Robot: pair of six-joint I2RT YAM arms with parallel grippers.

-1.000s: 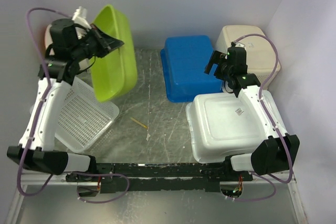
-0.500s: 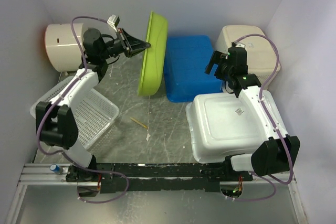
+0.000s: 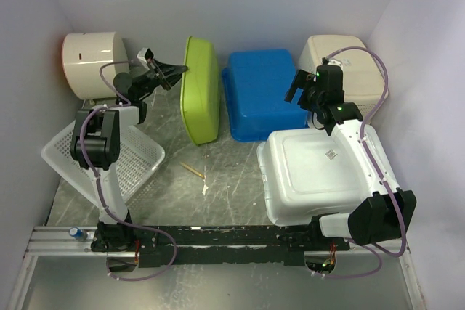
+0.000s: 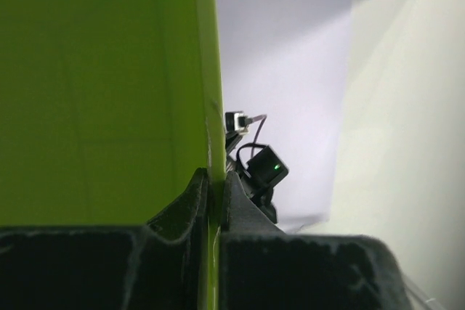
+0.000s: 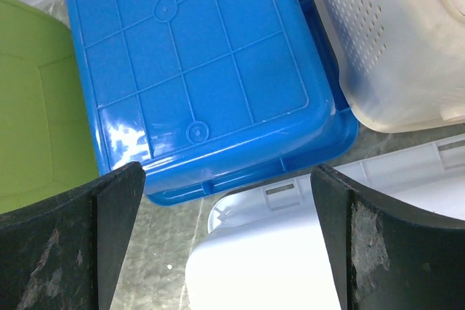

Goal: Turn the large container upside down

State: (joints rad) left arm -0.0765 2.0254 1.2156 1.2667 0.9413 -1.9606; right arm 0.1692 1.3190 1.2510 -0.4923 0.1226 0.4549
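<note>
The large container (image 3: 316, 172), a glossy white tub, lies base up at the near right with a small sticker on its base. Its rounded corner (image 5: 290, 252) shows low in the right wrist view. My right gripper (image 3: 296, 89) hovers open over its far edge, and nothing is between the fingers (image 5: 225, 179). At the back centre a lime green tub (image 3: 202, 92) stands on its side, hollow facing left. My left gripper (image 3: 178, 70) is shut on its upper rim. In the left wrist view the thin green wall (image 4: 94, 92) sits pinched between the left gripper (image 4: 216, 186) pads.
A blue tub (image 3: 261, 99) lies base up just right of the green one. Behind the right arm is a cream perforated basket (image 3: 349, 63). A white mesh basket (image 3: 131, 157) sits at the left, a white drum (image 3: 94, 59) at the back left and a small stick (image 3: 192, 170) mid-table. Walls enclose three sides.
My left arm has swung the green tub rightward and down, turning it from a tilt near the left wall to standing on edge beside the blue tub. The right arm has not moved.
</note>
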